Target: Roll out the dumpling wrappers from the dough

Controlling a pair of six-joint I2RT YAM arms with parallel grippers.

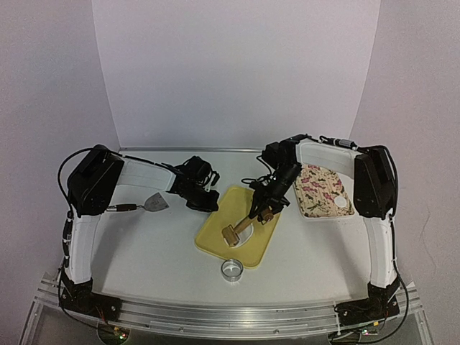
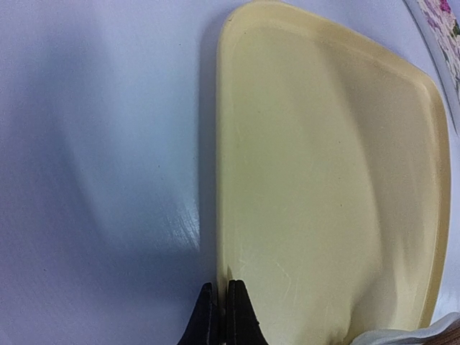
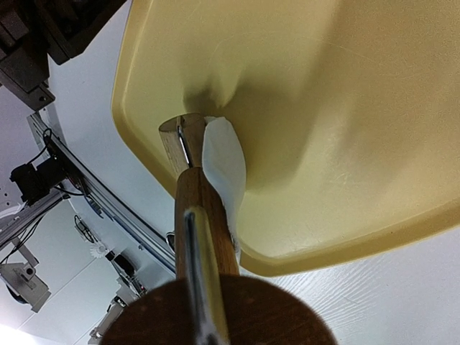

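— White table (image 1: 144,244), white walls (image 1: 237,72) on three sides. What's laid out on it?

— Yellow tray (image 1: 214,236) in the middle. A shiny ring cutter (image 1: 231,269) stands on the table just off its near edge, at six o'clock. A floral tray (image 1: 316,188) sits at two o'clock from the yellow one, and a scraper (image 1: 154,204) lies out at nine o'clock.

— And the dough?

— One dumpling wrapper (image 1: 340,203), a small white disc, lies flat in the floral tray, at about four o'clock within it. A second piece, a thin white dough sheet (image 3: 223,162), is on the yellow tray toward its six o'clock end. It touches the roller (image 1: 233,235), with one edge curled up against the roller's head.

— Who has the roller?

— The right gripper (image 1: 264,208), over the yellow tray's one o'clock side. The wooden handle slants from it toward seven o'clock, down to the head on the tray. The wrist camera looks straight along the handle, whose round end hides the fingers. From above they look clamped on the handle, though that view is small.

— Left arm?

— The left gripper (image 2: 219,325) has its fingers closed with the yellow tray's rim between them. The tips are at the yellow tray's rim, on its ten o'clock side, well apart from the roller and the dough.
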